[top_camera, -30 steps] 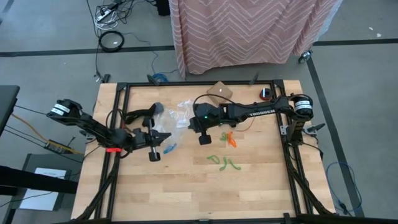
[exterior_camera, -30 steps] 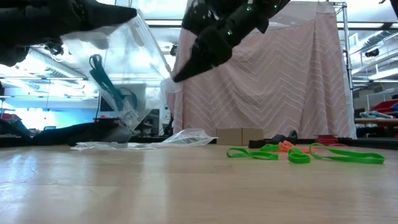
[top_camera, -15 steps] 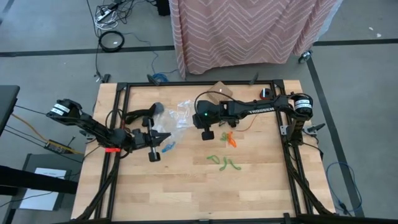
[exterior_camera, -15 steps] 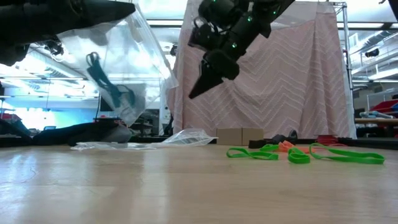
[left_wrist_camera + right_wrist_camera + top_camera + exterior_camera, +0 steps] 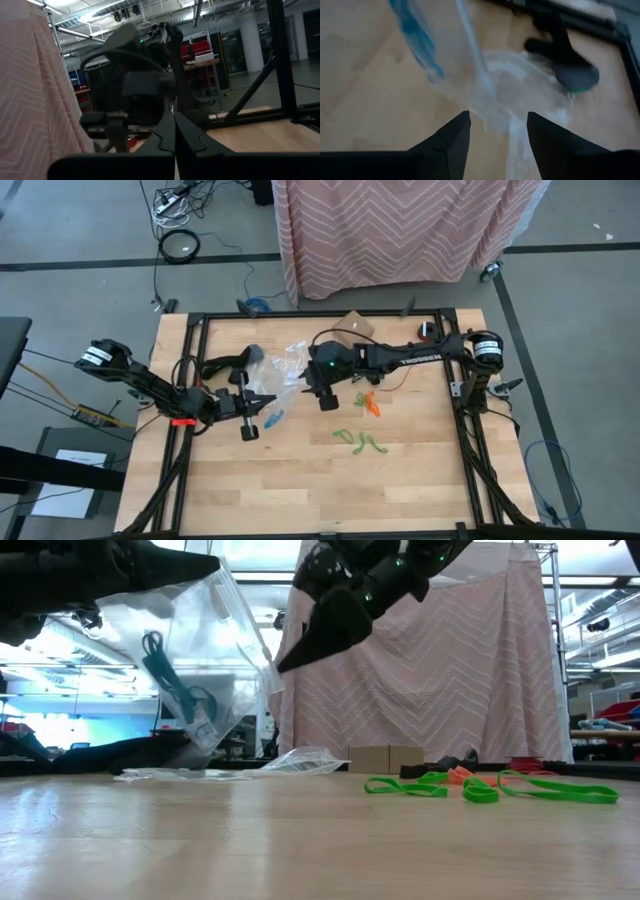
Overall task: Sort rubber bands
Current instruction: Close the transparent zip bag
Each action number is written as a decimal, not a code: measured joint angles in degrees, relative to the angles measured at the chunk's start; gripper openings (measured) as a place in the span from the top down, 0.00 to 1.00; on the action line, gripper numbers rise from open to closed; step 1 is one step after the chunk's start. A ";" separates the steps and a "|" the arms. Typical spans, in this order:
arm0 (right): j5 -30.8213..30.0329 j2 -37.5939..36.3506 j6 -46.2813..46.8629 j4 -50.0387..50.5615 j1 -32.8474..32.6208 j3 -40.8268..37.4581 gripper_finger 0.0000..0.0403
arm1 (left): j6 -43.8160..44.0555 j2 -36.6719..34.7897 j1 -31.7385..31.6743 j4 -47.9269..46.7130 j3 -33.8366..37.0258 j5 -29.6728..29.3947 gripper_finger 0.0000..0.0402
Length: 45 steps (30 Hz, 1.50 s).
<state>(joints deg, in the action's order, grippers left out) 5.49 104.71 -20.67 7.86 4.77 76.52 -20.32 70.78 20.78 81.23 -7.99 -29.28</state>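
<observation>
Wooden table — green rubber bands, orange, seemingly blue bagged

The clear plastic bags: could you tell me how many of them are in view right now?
2, as far as I can tell. One clear bag hangs from the left gripper, blue bands inside. A second bag lies crumpled on the table behind it; more could be bunched there.

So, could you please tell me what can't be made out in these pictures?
- High view: how many blue bands are in the bag; too small.
- Low view: orange bands mostly hidden behind green bands.
- Left wrist view: the bag, hidden behind the left gripper.
- Right wrist view: the bag's mouth, blurred.
</observation>
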 joint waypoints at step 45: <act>-2.61 0.20 -2.53 -1.21 -1.66 0.21 0.98 | 1.82 0.09 -0.07 0.22 -1.25 2.38 1.00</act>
<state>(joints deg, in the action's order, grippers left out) 2.87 104.90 -23.20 6.65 3.11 76.73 -18.49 70.87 20.71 81.45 -9.23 -26.89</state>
